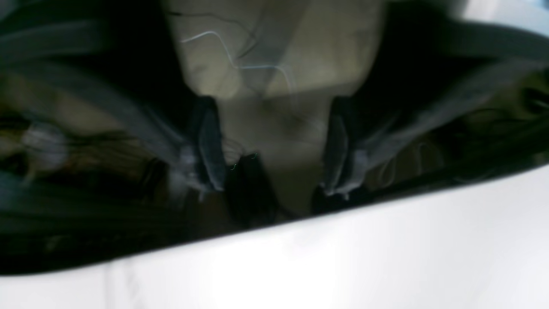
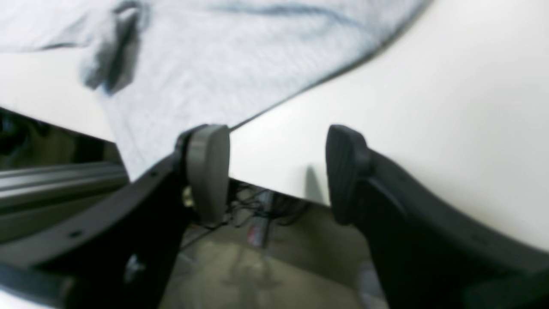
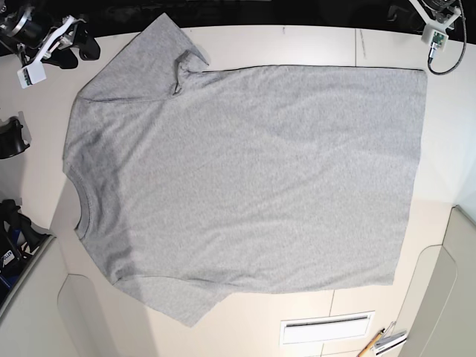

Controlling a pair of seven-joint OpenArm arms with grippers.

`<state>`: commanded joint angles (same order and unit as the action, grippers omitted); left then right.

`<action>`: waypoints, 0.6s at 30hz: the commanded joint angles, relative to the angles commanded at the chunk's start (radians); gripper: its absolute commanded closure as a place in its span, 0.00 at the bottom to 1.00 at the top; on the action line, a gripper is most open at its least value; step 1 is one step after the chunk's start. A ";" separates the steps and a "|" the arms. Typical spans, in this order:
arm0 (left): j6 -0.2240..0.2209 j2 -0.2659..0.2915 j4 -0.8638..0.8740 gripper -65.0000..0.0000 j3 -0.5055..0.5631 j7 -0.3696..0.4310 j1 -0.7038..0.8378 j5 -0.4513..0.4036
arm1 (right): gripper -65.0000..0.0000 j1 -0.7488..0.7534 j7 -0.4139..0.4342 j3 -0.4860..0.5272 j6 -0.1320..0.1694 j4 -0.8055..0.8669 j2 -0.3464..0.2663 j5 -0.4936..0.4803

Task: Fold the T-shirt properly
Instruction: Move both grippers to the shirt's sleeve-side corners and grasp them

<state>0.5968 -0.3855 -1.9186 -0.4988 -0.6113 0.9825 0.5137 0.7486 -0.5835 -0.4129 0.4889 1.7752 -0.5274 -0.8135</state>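
Both tools, right tool (image 2: 274, 171) and left tool (image 1: 274, 146), gaped wide and held nothing; the T-shirt (image 3: 245, 186) lay flat, unfolded, on the worktop (image 3: 312, 44), every fold remaining.

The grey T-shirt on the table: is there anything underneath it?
Only the white table shows around the T-shirt, which lies spread flat, plain side up. Whatever is beneath is covered by cloth; no bulge hints at anything hidden.

T-shirt (image 3: 245, 186): spread flat on the surface (image 3: 312, 44), neck at left
Right hand (image 3: 78, 43): far left corner
Left hand (image 3: 439, 11): far right corner
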 joint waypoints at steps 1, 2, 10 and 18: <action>0.000 0.000 0.000 0.31 -0.001 -0.005 -0.011 0.012 | 0.46 -0.014 -0.005 0.000 0.007 -0.019 0.011 0.001; 0.000 0.000 0.000 0.31 -0.002 -0.017 -0.025 0.023 | 0.46 -0.026 -0.005 0.000 0.013 -0.035 0.019 -0.003; 0.026 0.000 0.002 0.31 -0.146 -0.114 -0.142 0.212 | 0.46 -0.092 -0.023 0.019 0.018 -0.083 0.095 -0.021; 0.029 -0.051 0.121 0.31 -0.188 -0.150 -0.239 0.309 | 0.46 -0.095 -0.023 0.071 0.017 -0.083 0.173 -0.020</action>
<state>0.6254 -0.4370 -1.7981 -0.6868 -0.7609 0.7433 0.8230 0.6537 -0.6064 -0.3416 0.5060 1.6920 -0.3542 -0.8337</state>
